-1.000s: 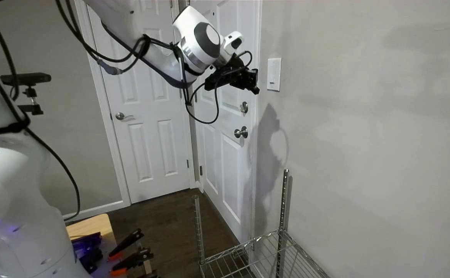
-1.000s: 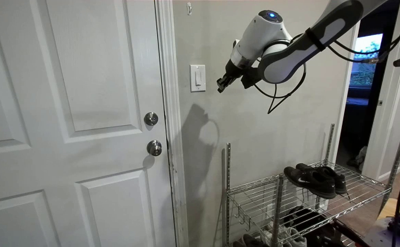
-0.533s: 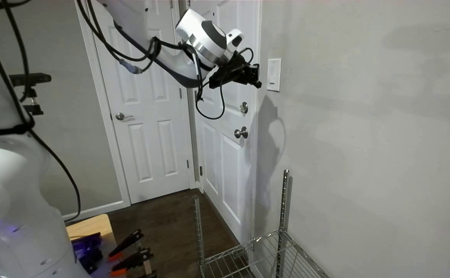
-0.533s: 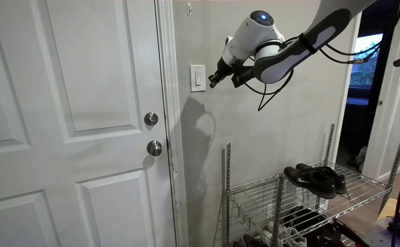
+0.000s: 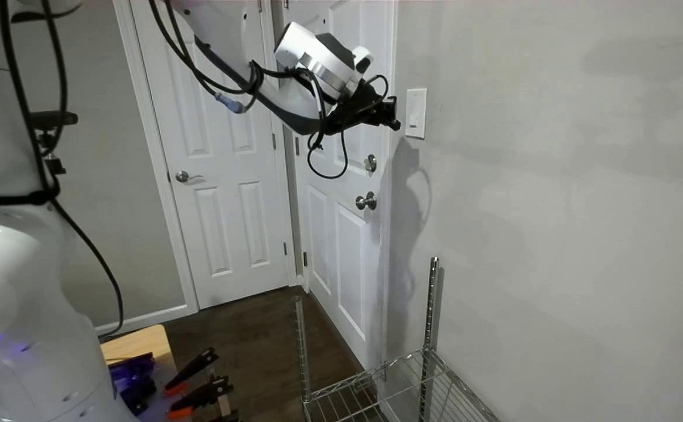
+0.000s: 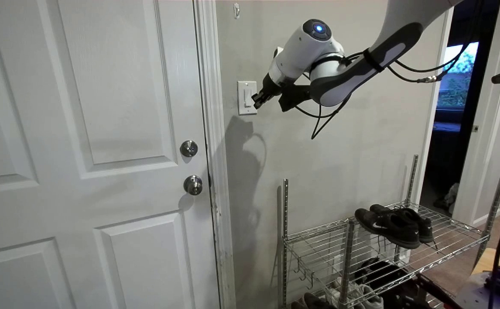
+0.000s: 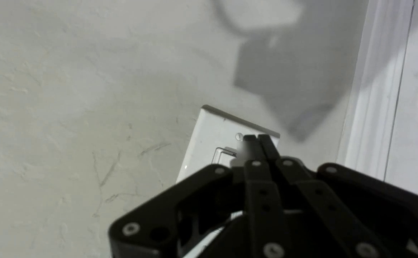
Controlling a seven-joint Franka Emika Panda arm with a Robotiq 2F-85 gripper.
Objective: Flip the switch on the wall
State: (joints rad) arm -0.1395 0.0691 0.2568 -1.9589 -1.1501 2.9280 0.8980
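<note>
The switch is a white upright plate on the off-white wall (image 6: 314, 163), beside the door trim. It shows in both exterior views (image 5: 416, 111) (image 6: 247, 96). In the wrist view its plate (image 7: 209, 132) lies tilted, with its far side partly behind the fingers. My gripper (image 7: 258, 138) is shut and empty, its two fingertips almost together. In an exterior view the gripper (image 5: 397, 114) stands just short of the plate with a small gap. In an exterior view the gripper (image 6: 257, 101) overlaps the plate's edge. Much of the rocker is hidden in the wrist view.
A white panelled door (image 6: 117, 86) with a round knob (image 6: 193, 185) and a deadbolt (image 6: 188, 148) stands beside the switch. A wire rack with upright metal posts (image 5: 429, 305) stands below against the wall. Black shoes (image 6: 389, 227) lie on it. A cable loop (image 5: 330, 177) hangs under the wrist.
The arm has moved towards the switch and slightly up. The gap between the gripper and the plate has narrowed. The shadow on the wall has shifted with it. The switch looks unchanged.
</note>
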